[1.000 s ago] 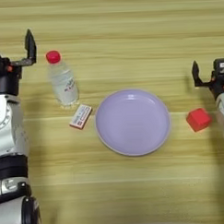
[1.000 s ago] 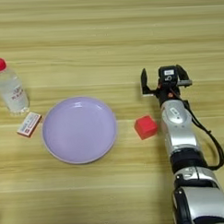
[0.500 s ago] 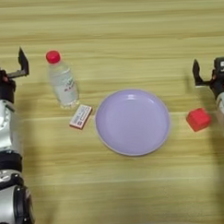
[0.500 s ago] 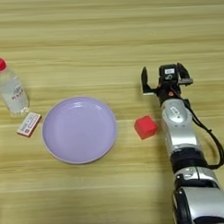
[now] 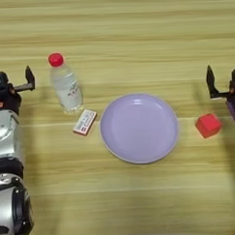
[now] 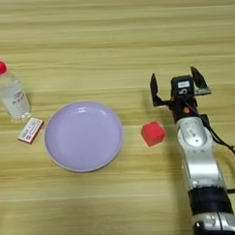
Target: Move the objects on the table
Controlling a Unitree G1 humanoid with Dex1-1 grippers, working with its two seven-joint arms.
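Both eyes looked steeply down from the head onto the worktop (image 5: pixel 134 22), its grain running crosswise, close enough that wood filled each view. They shared the plate (image 5: pixel 139 127), bottle (image 5: pixel 65 84) and cube (image 6: pixel 153 133). The left eye reached further left, taking in the left arm (image 5: pixel 7 143); the right eye showed more of the right arm (image 6: pixel 201 169).

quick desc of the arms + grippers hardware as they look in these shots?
Both arms are silver-grey rounded segments with black joint bands. The right gripper has two black pointed fingers on a black block carrying a small pale label and a red dot; a black cable loops along the forearm. The left gripper shows one black finger on a black wrist block; the other is out of frame.
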